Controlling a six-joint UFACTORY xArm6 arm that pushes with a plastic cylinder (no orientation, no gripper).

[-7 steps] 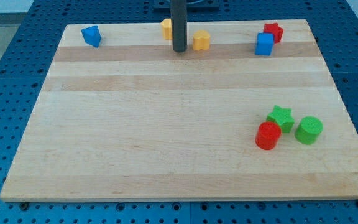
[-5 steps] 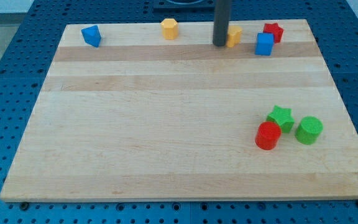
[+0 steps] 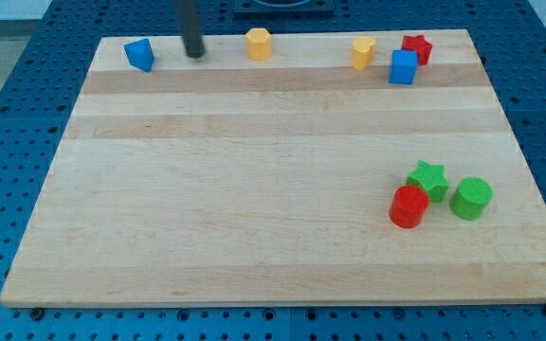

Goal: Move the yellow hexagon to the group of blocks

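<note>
The yellow hexagon (image 3: 259, 43) sits near the board's top edge, left of centre. My tip (image 3: 194, 55) is down on the board to its left, apart from it, between it and a blue wedge-shaped block (image 3: 139, 54). A second yellow block (image 3: 363, 53), whose shape I cannot make out, stands at the top right close to a blue cube (image 3: 404, 67) and a red star (image 3: 416, 47). Another cluster lies at the lower right: a green star (image 3: 427, 177), a red cylinder (image 3: 408, 206) and a green cylinder (image 3: 470, 198).
The wooden board (image 3: 254, 208) lies on a blue perforated table (image 3: 8, 142). The top-row blocks stand close to the board's top edge.
My tip pushed the second yellow block right, up to the blue cube, then swept far left past the yellow hexagon. The hexagon has not moved.
</note>
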